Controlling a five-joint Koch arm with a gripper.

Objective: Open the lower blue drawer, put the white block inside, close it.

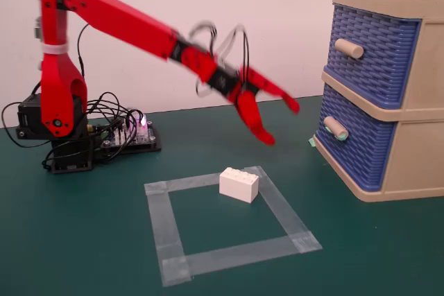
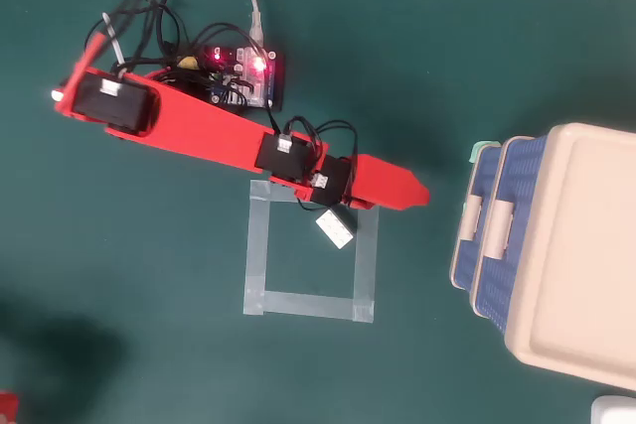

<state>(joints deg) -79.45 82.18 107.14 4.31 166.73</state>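
Fixed view: red gripper (image 1: 281,121) hanging mid-air, fingers spread apart, short of the closed lower blue drawer (image 1: 361,145); overhead view: white block (image 2: 335,229) sitting at the taped square's (image 2: 260,271) corner, drawer's teal-tipped handle (image 2: 481,153) looking small, so fingers risk slipping off.

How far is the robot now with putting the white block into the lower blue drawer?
Nothing looks done yet. The lower blue drawer appears shut, and the white block lies on the table at the tape square's edge. The open tool hangs in the air between block and cabinet, holding nothing. Opening, loading and closing are all left.
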